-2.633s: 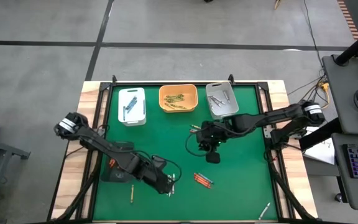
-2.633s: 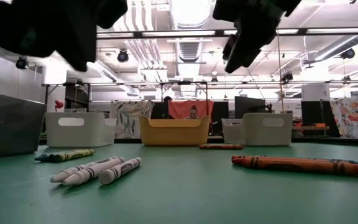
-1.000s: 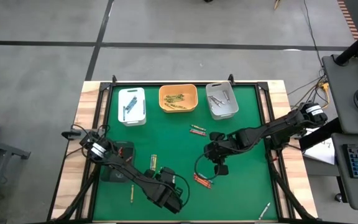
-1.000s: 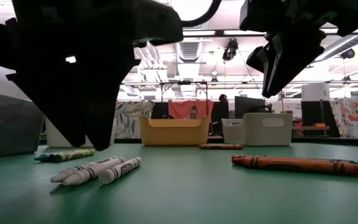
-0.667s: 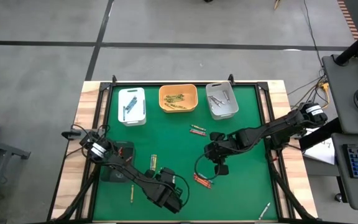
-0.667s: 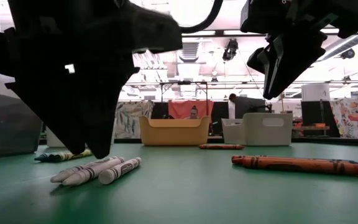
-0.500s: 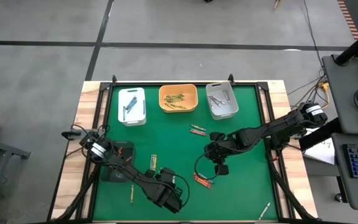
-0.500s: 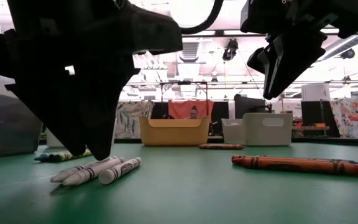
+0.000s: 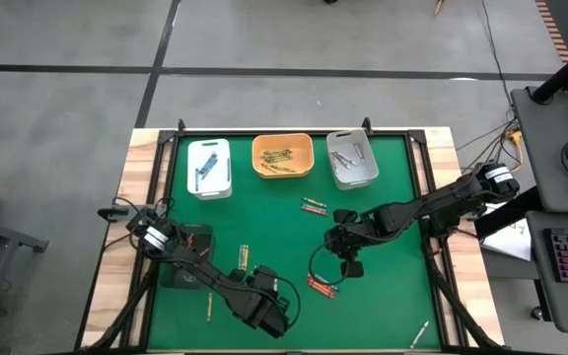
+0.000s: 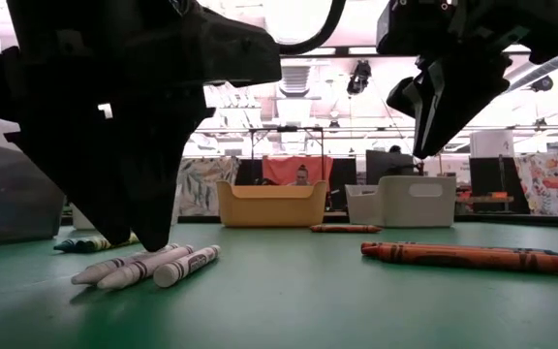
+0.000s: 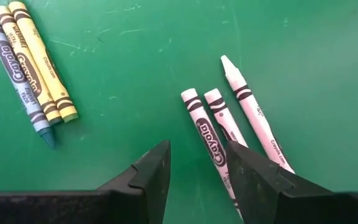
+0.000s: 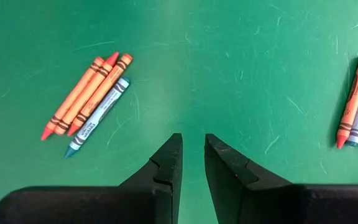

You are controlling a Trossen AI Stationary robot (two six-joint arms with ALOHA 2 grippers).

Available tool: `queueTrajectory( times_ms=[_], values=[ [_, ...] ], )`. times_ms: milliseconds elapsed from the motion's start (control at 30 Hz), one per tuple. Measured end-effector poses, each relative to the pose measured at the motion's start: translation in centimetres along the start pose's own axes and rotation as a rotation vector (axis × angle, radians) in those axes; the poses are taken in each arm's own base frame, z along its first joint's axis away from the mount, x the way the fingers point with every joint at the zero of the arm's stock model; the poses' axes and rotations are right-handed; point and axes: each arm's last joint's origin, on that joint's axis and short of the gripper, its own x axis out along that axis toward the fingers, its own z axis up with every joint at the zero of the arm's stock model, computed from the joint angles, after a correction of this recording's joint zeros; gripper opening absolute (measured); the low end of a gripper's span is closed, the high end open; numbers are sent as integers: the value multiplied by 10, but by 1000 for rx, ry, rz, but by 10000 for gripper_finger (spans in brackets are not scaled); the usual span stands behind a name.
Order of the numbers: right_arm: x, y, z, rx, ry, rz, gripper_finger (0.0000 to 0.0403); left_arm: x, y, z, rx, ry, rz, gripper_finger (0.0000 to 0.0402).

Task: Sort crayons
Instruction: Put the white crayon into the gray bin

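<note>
Three white crayons (image 11: 229, 124) lie side by side on the green mat near the table's front edge, and show in the low view too (image 10: 143, 267). My left gripper (image 11: 197, 168) is open and low over them. One crayon's near end (image 11: 211, 146) runs into the gap between its fingers. My right gripper (image 12: 193, 149) hangs above the mat's middle (image 9: 348, 264), open by a narrow gap with nothing in it. Three orange crayons and a blue one (image 12: 86, 99) lie ahead of it. My left gripper comes down on the white crayons from above, its fingers pointing down. One fingertip (image 11: 253, 180) stands over the crayons' near ends and hides them. I cannot tell whether it touches them. All three lie flat on the mat.
A white tray (image 9: 209, 168), an orange tray (image 9: 283, 156) and a grey tray (image 9: 352, 158) stand along the far edge with crayons inside. Two yellow crayons and a blue one (image 11: 33, 68) lie beside the white ones. More crayons (image 9: 314, 207) lie mid-table, and a white one (image 9: 420, 333) at the front right.
My left gripper has come down toward the white crayons, opening wider.
</note>
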Motion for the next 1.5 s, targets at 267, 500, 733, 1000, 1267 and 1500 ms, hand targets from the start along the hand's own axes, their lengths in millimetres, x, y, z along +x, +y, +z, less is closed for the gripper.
queueTrajectory(
  times_ms=[267, 500, 733, 1000, 1267, 1500],
  values=[
    [2, 0, -3, 0, 9, -2, 57, 0, 0, -1, 3, 0, 0, 139],
    [4, -1, -4, 0, 0, 0, 57, 2, 2, -3, 3, -1, 4, 139],
    [5, -1, -5, 0, 4, -1, 57, 6, 4, -5, 9, -2, 18, 139],
    [5, -1, -5, 0, 4, -1, 57, 13, 6, -10, 8, -15, -7, 124],
    [5, -1, -5, 0, 5, -1, 57, 13, 5, -10, 0, -13, -15, 69],
    [5, -1, -5, 0, 3, -1, 57, 13, 6, -11, -7, -18, -13, 25]
  ],
)
